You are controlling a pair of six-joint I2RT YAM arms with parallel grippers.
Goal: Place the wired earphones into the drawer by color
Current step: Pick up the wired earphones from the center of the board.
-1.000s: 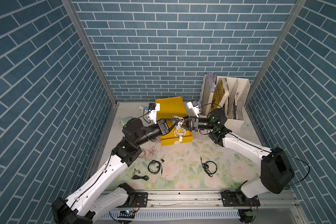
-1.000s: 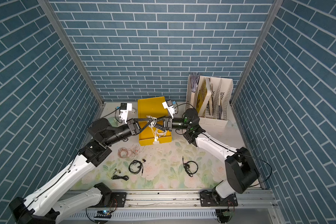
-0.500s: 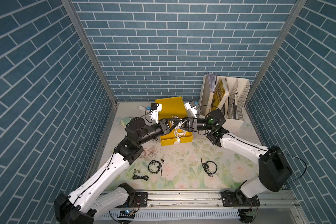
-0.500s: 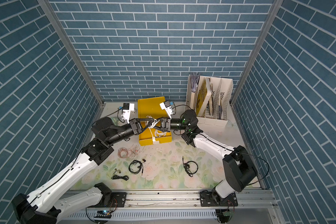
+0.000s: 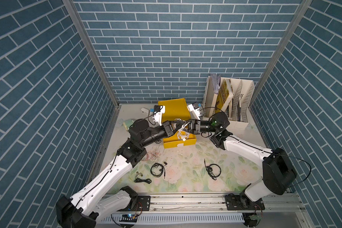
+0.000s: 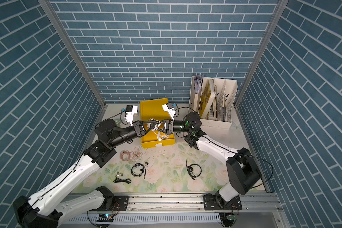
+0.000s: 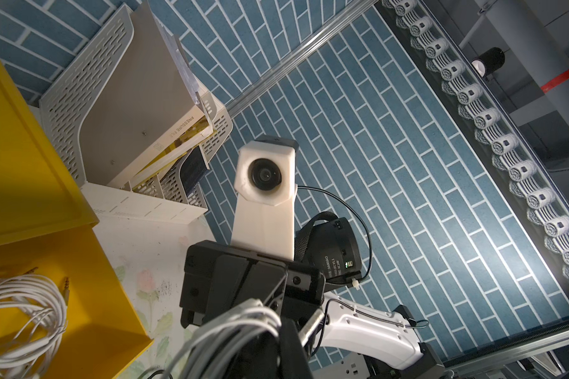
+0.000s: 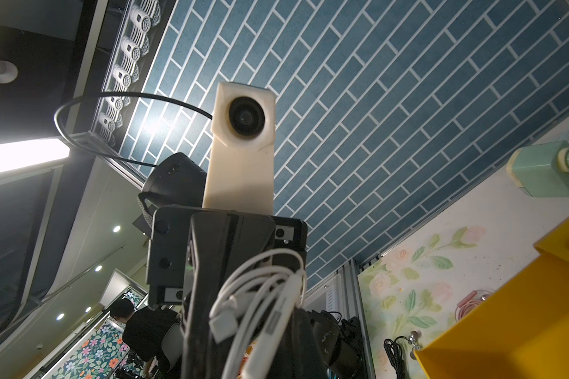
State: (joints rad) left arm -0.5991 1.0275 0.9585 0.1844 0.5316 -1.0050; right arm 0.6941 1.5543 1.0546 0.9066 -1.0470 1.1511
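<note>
Drawer (image 5: pixel 179 142) stands pulled out, one white coil (image 7: pixel 23 311) already lying in it. Right claw (image 5: pixel 186 126) is fully shut on the white earphones (image 5: pixel 181 132) I'm holding above the drawer; left claw (image 5: pixel 176 128) is clamped tight on the same bundle. Looks to me like a handover or untangle, loose loops hanging toward the drawer.

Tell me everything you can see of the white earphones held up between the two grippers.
The white earphones are thin glossy white cable bunched in loose loops, with an inline remote bar and a blocky white plug. The left gripper is shut on them; the right gripper, also shut, meets the bundle. Loops hang over the open yellow drawer. Earbuds cannot be made out.
</note>
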